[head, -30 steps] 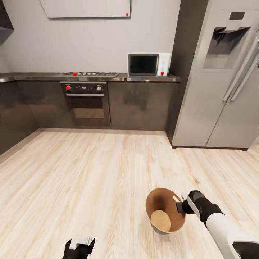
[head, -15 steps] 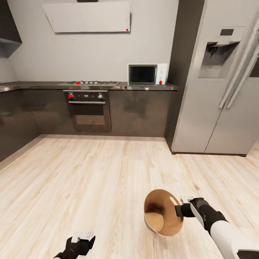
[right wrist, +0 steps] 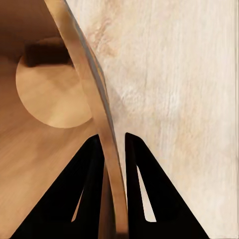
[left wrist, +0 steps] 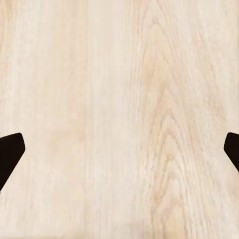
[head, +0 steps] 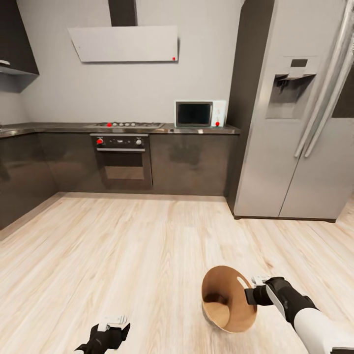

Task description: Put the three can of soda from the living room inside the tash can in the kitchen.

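I am in the kitchen. My right gripper (head: 250,295) is shut on the rim of the tash can (head: 216,281), a pale grey bucket with a brown inside, held tilted just above the wood floor with its mouth towards the left. In the right wrist view the two fingers (right wrist: 89,164) pinch the bucket wall (right wrist: 82,64). A small dark shape (head: 215,298) lies near the bucket's bottom; I cannot tell what it is. My left gripper (head: 110,327) hangs low at the front left, open, its fingertips (left wrist: 11,152) wide apart over bare floor. The soda cans are out of view.
Dark grey cabinets (head: 191,162) with a built-in oven (head: 123,162) and a white microwave (head: 200,114) line the far wall. A tall steel fridge (head: 295,128) stands at the right. More cabinets (head: 19,177) run along the left. Light wood floor (head: 137,246) stretches between.
The camera has tilted up, so the whole kitchen sits lower in the picture. The bucket stays in my right gripper and has tipped a little more sideways; a dark shape now shows inside.
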Controlling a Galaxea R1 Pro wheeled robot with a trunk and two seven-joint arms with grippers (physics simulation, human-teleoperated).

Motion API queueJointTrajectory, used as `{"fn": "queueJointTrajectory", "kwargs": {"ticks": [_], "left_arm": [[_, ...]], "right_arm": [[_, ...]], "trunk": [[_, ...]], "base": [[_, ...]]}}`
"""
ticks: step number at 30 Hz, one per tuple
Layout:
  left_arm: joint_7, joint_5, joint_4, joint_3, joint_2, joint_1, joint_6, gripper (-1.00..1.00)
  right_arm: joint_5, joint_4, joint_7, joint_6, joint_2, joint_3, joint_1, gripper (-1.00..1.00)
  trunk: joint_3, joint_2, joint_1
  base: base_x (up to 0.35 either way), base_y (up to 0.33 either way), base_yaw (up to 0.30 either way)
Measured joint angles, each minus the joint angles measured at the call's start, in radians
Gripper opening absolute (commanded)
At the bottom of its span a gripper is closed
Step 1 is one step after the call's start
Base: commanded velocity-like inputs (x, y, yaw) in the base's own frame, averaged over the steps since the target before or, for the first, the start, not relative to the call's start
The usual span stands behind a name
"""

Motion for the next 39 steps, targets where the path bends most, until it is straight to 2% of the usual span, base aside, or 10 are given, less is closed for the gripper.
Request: {"fn": "queueJointTrajectory", "kwargs": {"ticks": [3, 6, 10, 16, 21, 25, 29, 34, 39], "left_arm": [[0.000, -0.001, 0.000, 0.000, 0.000, 0.000, 0.000, 1.00], [0.000, -0.001, 0.001, 0.000, 0.000, 0.000, -0.002, 1.00], [0.000, -0.001, 0.009, 0.000, 0.000, 0.000, -0.006, 1.00], [0.000, -0.001, 0.012, 0.000, 0.000, 0.000, -0.009, 1.00], [-0.001, 0.001, 0.012, 0.000, 0.001, 0.000, -0.010, 1.00], [-0.001, 0.001, 0.012, 0.000, 0.000, 0.000, -0.011, 1.00], [0.000, -0.001, 0.012, 0.000, 0.000, 0.000, -0.013, 1.00], [0.000, -0.003, 0.012, 0.000, 0.000, 0.000, -0.013, 1.00], [0.000, -0.003, 0.012, 0.000, 0.000, 0.000, -0.013, 1.00]], "right_arm": [[0.049, 0.024, 0.002, 0.004, -0.017, 0.010, 0.005, -1.00], [0.044, 0.034, 0.036, 0.008, -0.026, 0.010, 0.006, -1.00], [0.060, 0.037, 0.057, 0.008, -0.036, 0.011, 0.006, -1.00], [0.057, 0.038, 0.068, 0.019, -0.039, 0.008, 0.006, -1.00], [0.067, 0.021, 0.070, 0.133, -0.040, 0.009, -0.003, -1.00], [0.063, -0.012, 0.062, 0.220, -0.040, 0.010, -0.045, -1.00], [0.063, -0.029, 0.060, 0.253, -0.038, 0.008, -0.070, -1.00], [0.092, -0.032, 0.070, 0.254, -0.032, 0.085, -0.077, -1.00], [0.089, -0.033, 0.074, 0.253, -0.033, 0.113, -0.078, -1.00]], "trunk": [[0.012, 0.001, -0.001], [0.023, 0.001, -0.003], [0.036, 0.029, -0.018], [0.055, 0.071, -0.041], [0.070, 0.106, -0.060], [0.083, 0.134, -0.075], [0.095, 0.162, -0.091], [0.111, 0.197, -0.110], [0.127, 0.232, -0.129]], "base": [[0.000, 0.000, 0.000], [0.000, 0.000, 0.000], [0.000, 0.000, 0.000], [0.000, 0.000, 0.000], [0.000, 0.000, 0.000], [0.000, 0.000, 0.000], [0.000, 0.000, 0.000], [0.000, 0.000, 0.000], [0.000, 0.000, 0.000]]}}
